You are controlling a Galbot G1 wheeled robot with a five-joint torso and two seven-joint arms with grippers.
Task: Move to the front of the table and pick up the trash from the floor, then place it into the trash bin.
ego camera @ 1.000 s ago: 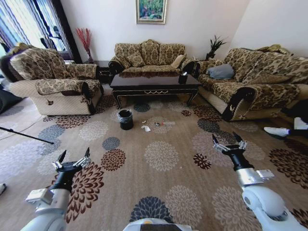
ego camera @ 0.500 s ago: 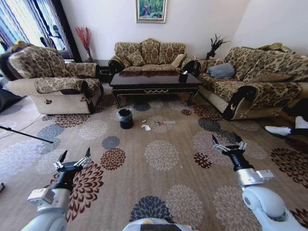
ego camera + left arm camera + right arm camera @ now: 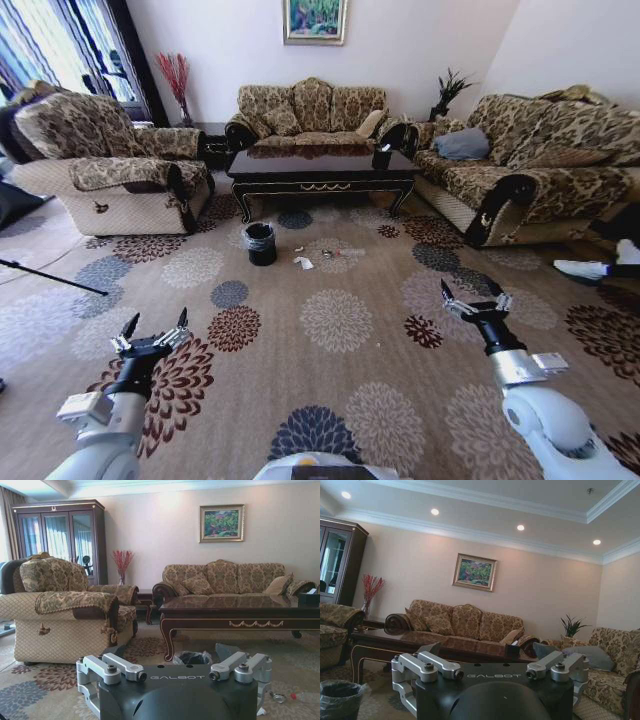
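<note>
Left tool (image 3: 154, 333) hovers high over the floor (image 3: 330, 380), fingers spread, grasping nothing, near the view's lower left. Behind it, further L, an armchair (image 3: 110, 165) w/ patterned cover. The trash bin (image 3: 260, 244), round & black w/ clear liner, stands on the carpet just in front of the counter's (image 3: 320, 170) left front leg. In the left wrist view the bin (image 3: 192, 658) sits right under that corner, beside the curved leg.

Just R of the bin lies the trash (image 3: 303, 263): a white paper scrap on the carpet, w/ smaller bits near it toward the counter; too small to tell apart. All of it apart from the bin, well away from both tools. Left wrist view catches some litter (image 3: 285, 697) low on the carpet.

Centre back: sofa (image 3: 310, 112) behind the counter, a black box (image 3: 381, 158) on the counter's R end.

Right tool (image 3: 473, 296) hovers over the carpet at R, fingers apart, empty. Second sofa (image 3: 540, 170) along the R wall.
</note>
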